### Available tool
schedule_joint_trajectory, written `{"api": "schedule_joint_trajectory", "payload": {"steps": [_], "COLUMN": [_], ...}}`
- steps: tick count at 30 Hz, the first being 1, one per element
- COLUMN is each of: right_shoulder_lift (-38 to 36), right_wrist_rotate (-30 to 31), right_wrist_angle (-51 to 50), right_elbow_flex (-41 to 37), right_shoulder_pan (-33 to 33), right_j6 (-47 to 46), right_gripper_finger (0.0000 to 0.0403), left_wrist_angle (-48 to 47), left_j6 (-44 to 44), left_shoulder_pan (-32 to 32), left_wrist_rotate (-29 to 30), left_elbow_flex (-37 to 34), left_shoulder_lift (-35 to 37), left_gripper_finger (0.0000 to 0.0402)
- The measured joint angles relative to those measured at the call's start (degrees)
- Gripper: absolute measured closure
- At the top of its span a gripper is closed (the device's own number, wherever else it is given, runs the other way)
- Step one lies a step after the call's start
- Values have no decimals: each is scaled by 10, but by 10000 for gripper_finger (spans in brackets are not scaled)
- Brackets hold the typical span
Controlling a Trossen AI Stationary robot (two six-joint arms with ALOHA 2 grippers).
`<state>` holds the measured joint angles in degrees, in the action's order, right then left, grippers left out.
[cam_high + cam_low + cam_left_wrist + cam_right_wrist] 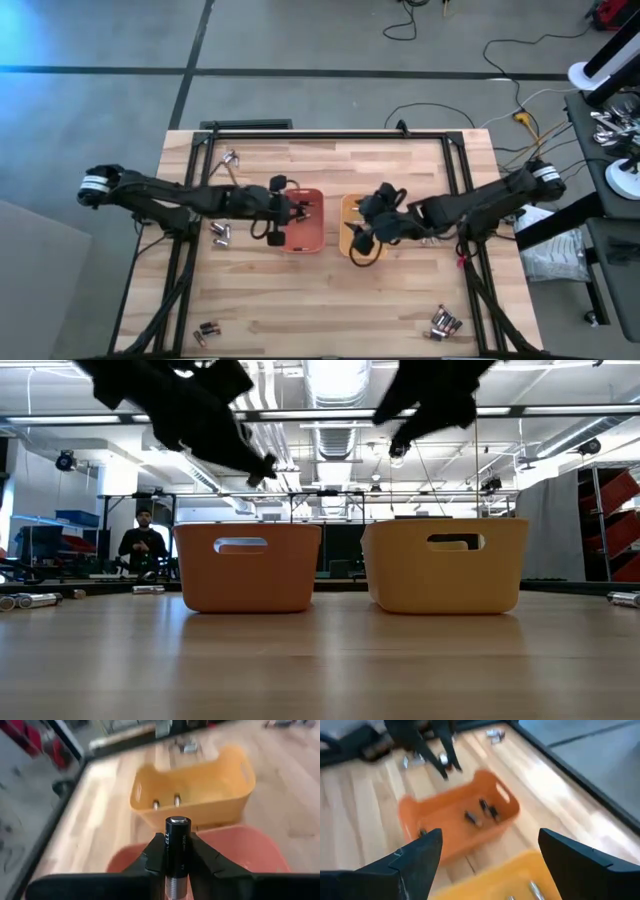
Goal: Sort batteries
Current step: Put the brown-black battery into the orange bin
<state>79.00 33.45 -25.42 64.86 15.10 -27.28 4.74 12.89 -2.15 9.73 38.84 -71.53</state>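
Note:
My left gripper [297, 210] hangs over the orange tray [312, 232] and is shut on a dark battery [178, 845]. My right gripper [490, 860] is open with nothing between its fingers; it hovers above the yellow tray [349, 210]. The orange tray [460, 827] has a few batteries lying on its floor. Two batteries [166, 802] lie in the yellow tray [200, 795]. In the low view both trays stand side by side, the orange tray [247, 565] on the left and the yellow tray [445, 565] on the right, and both grippers are above their rims. My left gripper pinches the dark battery between its two fingers [150, 860] by its long sides. The battery lies across the fingers and its flat end [178, 821] sticks up above them. The fingers slant down from the table's left. The battery is lifted clear above the orange tray.
Loose batteries lie on the wooden table in small groups: left of the orange tray [221, 233], at the far left [230, 157], at the near left [205, 332] and at the near right [445, 322]. A person [143, 545] stands in the room beyond the table.

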Motion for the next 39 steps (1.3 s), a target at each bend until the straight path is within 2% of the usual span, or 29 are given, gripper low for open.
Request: {"api": "schedule_joint_trajectory", "payload": {"steps": [7, 12, 17, 21, 25, 28, 39], "right_shoulder_lift": [-2, 2, 0, -1, -2, -3, -3], "right_wrist_rotate": [-9, -9, -9, -9, -19, -33, -34], "right_wrist_angle": [40, 63, 62, 63, 59, 61, 61], "right_elbow_flex": [-91, -116, -113, -103, -92, -86, -79], "right_shoulder_pan": [10, 20, 36, 41, 41, 42, 40], "right_j6": [-44, -51, -35, -18, -18, -17, -12], "right_gripper_finger": [103, 114, 122, 119, 111, 105, 96], "left_wrist_angle": [-187, -219, -243, -254, -260, -272, -277], "left_j6": [-61, -86, -104, -108, -126, -143, -159], "left_shoulder_pan": [3, 14, 31, 47, 68, 79, 84], "left_wrist_rotate": [2, -41, -47, -50, -88, -93, -120], "left_elbow_flex": [101, 136, 160, 170, 170, 170, 170], "left_shoulder_lift": [-101, -170, -222, -244, -259, -266, -269], "left_gripper_finger": [370, 370, 370, 364, 361, 360, 357]}}
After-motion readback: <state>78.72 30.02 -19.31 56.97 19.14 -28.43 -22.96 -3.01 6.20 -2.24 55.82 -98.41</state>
